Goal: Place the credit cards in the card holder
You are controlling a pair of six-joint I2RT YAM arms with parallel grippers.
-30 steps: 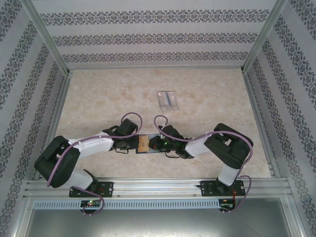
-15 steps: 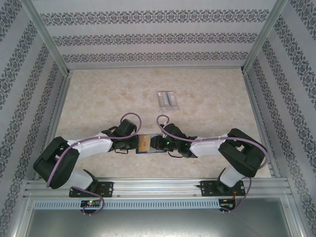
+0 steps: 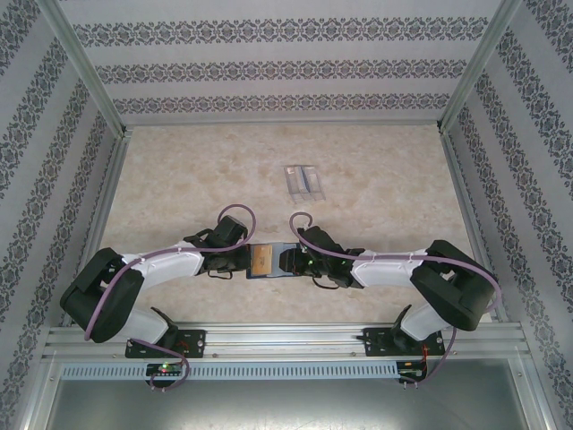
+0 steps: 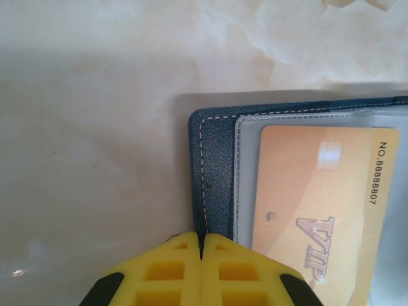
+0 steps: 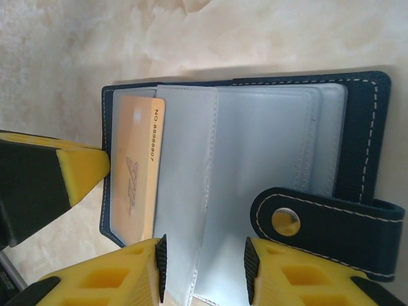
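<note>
The dark navy card holder point(image 3: 273, 272) lies open on the table between my two grippers. A tan card marked VIP point(image 4: 319, 197) sits inside its leftmost clear sleeve point(image 5: 137, 166). My left gripper point(image 4: 202, 245) is shut, and its yellow tips rest on the stitched left edge of the cover point(image 4: 213, 166). My right gripper point(image 5: 204, 268) is open, its jaws standing either side of the near edge of the clear sleeves point(image 5: 255, 166). One sleeve leaf is raised between them. The clasp tab point(image 5: 319, 223) with its metal snap lies beside the right finger.
A transparent plastic case point(image 3: 303, 180) lies farther back near the table's middle. Patterned walls and metal frame posts close in the table on the left, right and far sides. The arm bases sit on the rail at the near edge.
My right gripper has opened over the sleeves, and the right arm's elbow has swung out to the right and lower. The left arm and the card holder have stayed put.
</note>
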